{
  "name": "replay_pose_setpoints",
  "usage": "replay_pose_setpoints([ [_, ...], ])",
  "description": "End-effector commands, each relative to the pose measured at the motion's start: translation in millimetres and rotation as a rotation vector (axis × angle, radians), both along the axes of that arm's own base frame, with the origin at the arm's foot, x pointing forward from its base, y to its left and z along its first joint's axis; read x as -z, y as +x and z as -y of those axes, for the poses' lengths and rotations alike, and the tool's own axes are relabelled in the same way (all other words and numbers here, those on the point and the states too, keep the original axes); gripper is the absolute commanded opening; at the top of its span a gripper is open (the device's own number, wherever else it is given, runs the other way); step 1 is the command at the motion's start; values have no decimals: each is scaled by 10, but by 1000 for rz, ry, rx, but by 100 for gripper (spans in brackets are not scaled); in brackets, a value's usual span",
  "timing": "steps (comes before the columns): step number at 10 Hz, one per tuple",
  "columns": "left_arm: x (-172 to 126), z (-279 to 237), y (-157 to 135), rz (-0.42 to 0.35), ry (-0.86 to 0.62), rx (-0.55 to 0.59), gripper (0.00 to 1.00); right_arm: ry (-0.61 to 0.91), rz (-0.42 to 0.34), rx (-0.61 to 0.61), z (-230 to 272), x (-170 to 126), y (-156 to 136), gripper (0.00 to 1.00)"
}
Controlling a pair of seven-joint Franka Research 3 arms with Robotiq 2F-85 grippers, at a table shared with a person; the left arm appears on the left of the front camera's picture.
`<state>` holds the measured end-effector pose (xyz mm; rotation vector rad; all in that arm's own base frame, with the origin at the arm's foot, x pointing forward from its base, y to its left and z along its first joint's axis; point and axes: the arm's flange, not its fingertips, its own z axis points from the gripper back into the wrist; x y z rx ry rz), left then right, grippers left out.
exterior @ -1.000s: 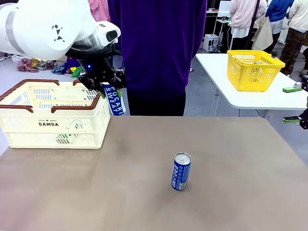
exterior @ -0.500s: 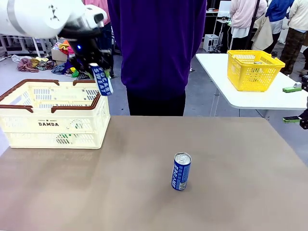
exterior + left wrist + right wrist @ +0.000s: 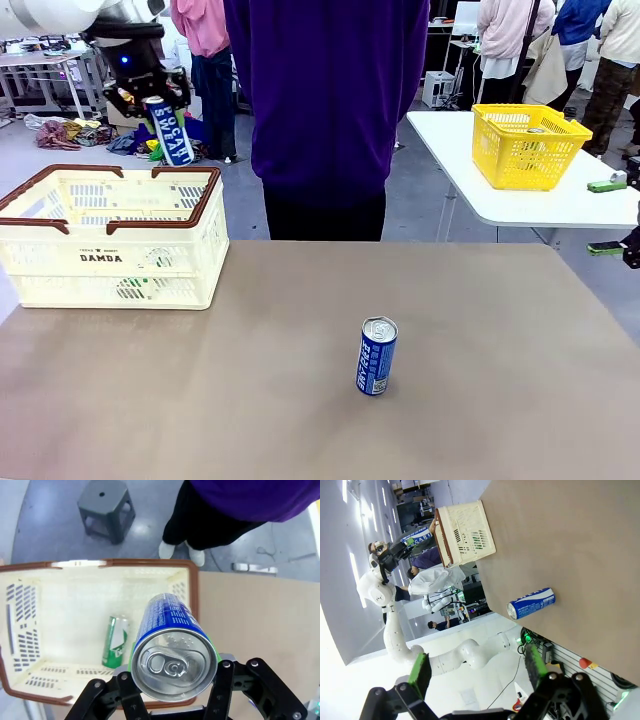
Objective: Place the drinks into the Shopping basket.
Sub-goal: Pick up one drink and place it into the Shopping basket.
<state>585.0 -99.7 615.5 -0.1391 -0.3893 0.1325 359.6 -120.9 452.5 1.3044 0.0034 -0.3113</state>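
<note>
Closest to the robot, the right gripper (image 3: 477, 670) hangs with its jaws spread wide, green pads (image 3: 419, 673) far apart and nothing between them. Beyond it, on the brown table (image 3: 500, 400), a blue Pocari Sweat can (image 3: 376, 356) stands upright by itself near the middle, well apart from everything else.

Farther back at the table's left edge sits the cream Shopping basket (image 3: 100, 258), brown handles folded out along its rim. In the left wrist view a green can (image 3: 116, 641) lies on its side on the basket floor.

Above the basket, clear of its rim, the left gripper (image 3: 150, 100) pinches a second blue Pocari Sweat can (image 3: 172, 132) near its silver top. The jaws are partly closed on the can's sides and the can hangs tilted, its base pointing down toward the basket's opening.

Behind the table stands a person (image 3: 330, 100) in a purple top. Off to the right, a yellow basket (image 3: 528, 148) rests on a white table (image 3: 470, 190).
</note>
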Motion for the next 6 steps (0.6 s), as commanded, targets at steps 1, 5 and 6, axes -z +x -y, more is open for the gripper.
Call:
replay_pose_setpoints([
  [1,151,-128,-10,-51,-6,34,0,13,16,-4,11,-36,20,100],
  [5,830,-160,-90,-132,42,14,0,13,16,-4,11,-36,20,100],
  [6,985,-142,-103,-149,37,30,0,13,16,-4,11,-36,20,100],
])
